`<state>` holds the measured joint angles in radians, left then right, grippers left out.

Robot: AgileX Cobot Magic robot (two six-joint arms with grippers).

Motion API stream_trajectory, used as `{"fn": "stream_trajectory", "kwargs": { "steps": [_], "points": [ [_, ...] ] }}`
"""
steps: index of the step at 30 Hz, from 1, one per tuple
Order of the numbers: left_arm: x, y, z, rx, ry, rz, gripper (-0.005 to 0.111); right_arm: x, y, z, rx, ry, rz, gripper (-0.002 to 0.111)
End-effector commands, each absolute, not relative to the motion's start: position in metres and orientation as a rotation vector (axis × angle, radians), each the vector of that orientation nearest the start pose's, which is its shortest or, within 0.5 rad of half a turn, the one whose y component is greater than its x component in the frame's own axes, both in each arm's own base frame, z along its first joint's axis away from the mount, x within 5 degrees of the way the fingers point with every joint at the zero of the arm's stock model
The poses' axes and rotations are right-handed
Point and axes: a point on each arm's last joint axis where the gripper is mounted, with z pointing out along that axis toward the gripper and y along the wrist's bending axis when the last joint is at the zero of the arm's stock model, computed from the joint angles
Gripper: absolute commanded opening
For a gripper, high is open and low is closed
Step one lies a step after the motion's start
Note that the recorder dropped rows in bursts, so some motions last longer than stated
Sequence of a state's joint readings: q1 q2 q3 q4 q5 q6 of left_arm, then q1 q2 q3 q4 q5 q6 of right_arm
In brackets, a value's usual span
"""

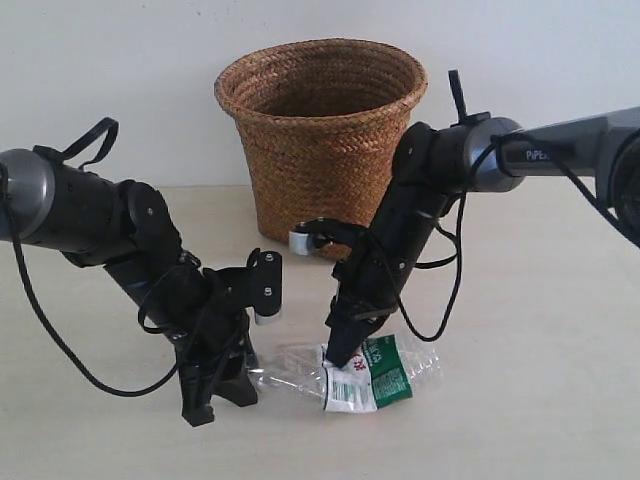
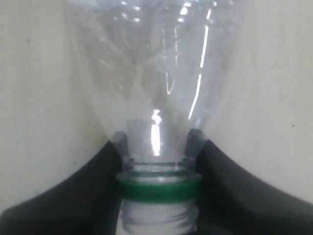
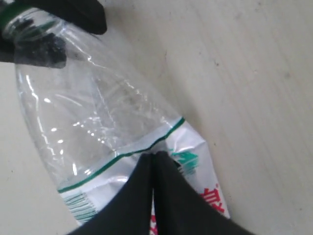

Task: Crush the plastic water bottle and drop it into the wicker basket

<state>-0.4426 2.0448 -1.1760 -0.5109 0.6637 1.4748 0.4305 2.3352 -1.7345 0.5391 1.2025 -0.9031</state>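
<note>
The plastic water bottle (image 1: 375, 375) lies flattened on its side on the table, clear with a green-and-white label. Its neck carries a green ring (image 2: 159, 191) with bare threads and no cap showing. My left gripper (image 1: 228, 390) is shut on that neck, one black finger on each side (image 2: 157, 147). My right gripper (image 1: 340, 357) is shut, its two fingers pressed together, their tips (image 3: 155, 157) down on the crumpled label (image 3: 190, 161). The wicker basket (image 1: 320, 150) stands upright behind both arms, brown with a wide braided rim.
The beige table (image 1: 540, 400) runs back to a white wall just behind the basket. Black cables (image 1: 60, 340) loop off both arms. The right arm's links (image 1: 400, 230) pass in front of the basket's lower right side.
</note>
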Motion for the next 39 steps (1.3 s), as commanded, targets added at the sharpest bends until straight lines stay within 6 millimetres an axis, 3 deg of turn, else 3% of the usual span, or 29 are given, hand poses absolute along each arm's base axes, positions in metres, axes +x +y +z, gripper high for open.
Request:
{"fn": "stream_trajectory", "kwargs": {
  "steps": [1, 8, 13, 21, 26, 39],
  "points": [
    [0.325, -0.182, 0.107, 1.994, 2.053, -0.315, 0.004, 0.389, 0.21, 0.135, -1.671, 2.6, 0.602, 0.0],
    [0.325, -0.182, 0.107, 1.994, 2.053, -0.315, 0.004, 0.381, 0.213, 0.205, -1.541, 2.476, 0.653, 0.0],
    [0.325, -0.182, 0.107, 1.994, 2.053, -0.315, 0.004, 0.375, 0.211, 0.224, -1.499, 2.477, 0.664, 0.0],
    [0.325, -0.182, 0.107, 1.994, 2.053, -0.315, 0.004, 0.362, 0.207, 0.173, -1.571, 2.59, 0.755, 0.0],
    [0.325, -0.182, 0.107, 1.994, 2.053, -0.315, 0.004, 0.364, 0.207, 0.143, -1.588, 2.634, 0.765, 0.0],
    [0.325, -0.182, 0.107, 1.993, 2.055, -0.316, 0.004, 0.371, 0.2, 0.064, -1.647, 2.743, 0.634, 0.0]
  ]
}}
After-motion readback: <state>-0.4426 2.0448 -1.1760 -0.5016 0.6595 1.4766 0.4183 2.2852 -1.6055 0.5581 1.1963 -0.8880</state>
